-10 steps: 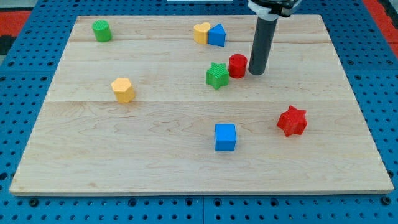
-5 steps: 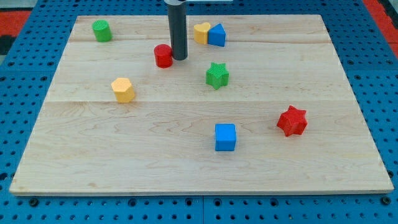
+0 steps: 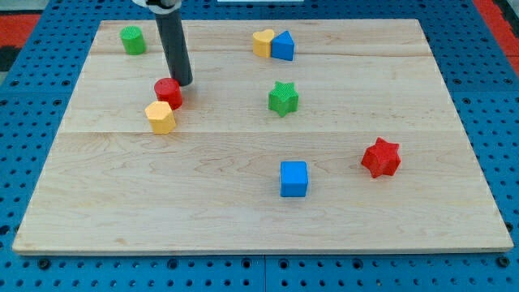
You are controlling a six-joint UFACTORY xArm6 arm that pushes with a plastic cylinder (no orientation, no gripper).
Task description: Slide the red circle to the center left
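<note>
Wooden board (image 3: 243, 219) on blue pegboard: upper left, green cylinder (image 3: 132, 39); at left centre, yellow block (image 3: 161, 117) touches red circle (image 3: 169, 92), my tip (image 3: 183, 83) against its upper right. No jaws exist; nothing is grasped.

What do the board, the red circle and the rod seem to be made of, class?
Board: probably pale wood, matte, with visible grain and plank seams.
Red circle: likely plastic, evenly coloured with faint ridges, possibly printed.
Rod, ending in my tip just right of the red circle: dark and smooth, metal or plastic; cannot tell.
</note>
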